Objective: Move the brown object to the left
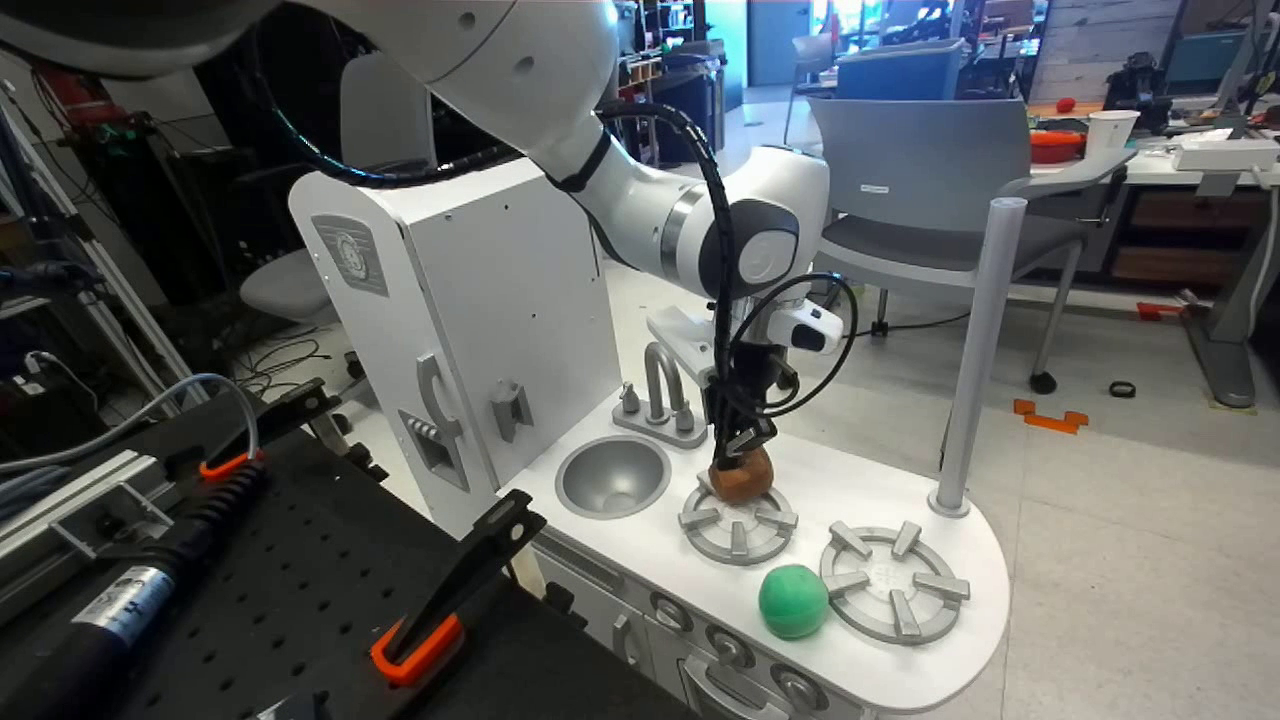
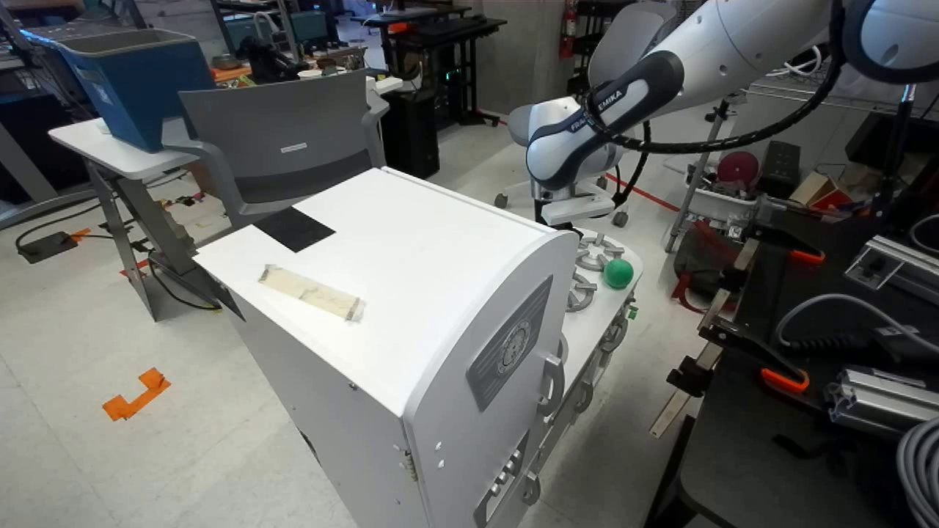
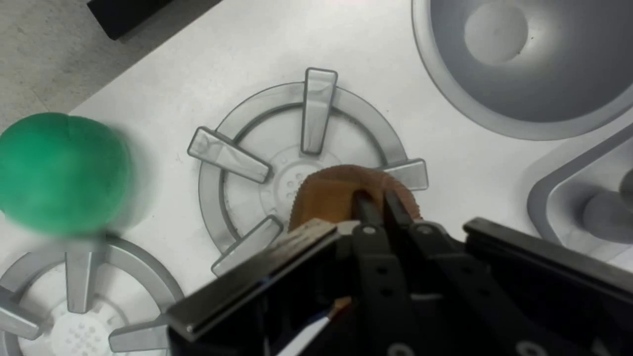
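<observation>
Counter (image 1: 850,502): strip of white room between sink (image 1: 612,478) and sink-side burner (image 3: 319,111); green ball (image 1: 794,601) near front edge. Brown object (image 1: 742,480) over that burner's rear rim, rounded, partly hidden; pointing, long axis unclear. Gripper (image 3: 379,201): fingers nearly together at object's top; pinching or not, can't tell.

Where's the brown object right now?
In the wrist view, the brown object is at the tips of the jaws, below and right of centre, over part of the burner beside the sink. The green ball is to its left.

In wrist view, soft shadow edges the blurred green ball (image 3: 62,173).
</observation>
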Robot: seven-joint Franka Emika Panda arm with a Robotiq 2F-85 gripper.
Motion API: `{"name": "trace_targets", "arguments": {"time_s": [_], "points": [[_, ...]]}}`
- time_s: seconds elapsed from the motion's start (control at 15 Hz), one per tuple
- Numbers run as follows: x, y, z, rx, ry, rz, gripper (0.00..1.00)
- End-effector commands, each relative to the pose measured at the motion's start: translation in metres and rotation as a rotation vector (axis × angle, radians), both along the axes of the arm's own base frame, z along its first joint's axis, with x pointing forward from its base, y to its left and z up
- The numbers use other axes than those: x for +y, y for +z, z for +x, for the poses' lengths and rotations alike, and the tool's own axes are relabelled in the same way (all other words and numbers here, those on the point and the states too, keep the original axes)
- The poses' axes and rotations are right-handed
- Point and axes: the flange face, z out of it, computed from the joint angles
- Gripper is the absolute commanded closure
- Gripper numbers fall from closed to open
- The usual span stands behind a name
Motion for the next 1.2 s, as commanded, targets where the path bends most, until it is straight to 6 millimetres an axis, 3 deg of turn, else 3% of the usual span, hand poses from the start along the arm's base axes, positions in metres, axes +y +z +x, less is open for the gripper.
{"name": "trace_targets", "arguments": {"time_s": [0.0, 0.2, 0.27, 0.33, 0.47, 0.93, 1.13], "points": [[-0.002, -0.004, -0.009, 0.062, 0.019, -0.002, 0.98], [-0.009, -0.006, -0.012, 0.107, 0.006, -0.013, 0.98], [-0.011, -0.007, -0.014, 0.119, 0.005, -0.014, 0.68], [-0.013, -0.008, -0.016, 0.129, 0.001, -0.016, 0.67], [-0.014, -0.008, -0.019, 0.149, 0.013, -0.012, 0.53], [0.007, 0.012, -0.011, 0.136, 0.076, -0.009, 0.01], [0.010, 0.026, -0.014, 0.150, 0.119, -0.022, 0.00]]}}
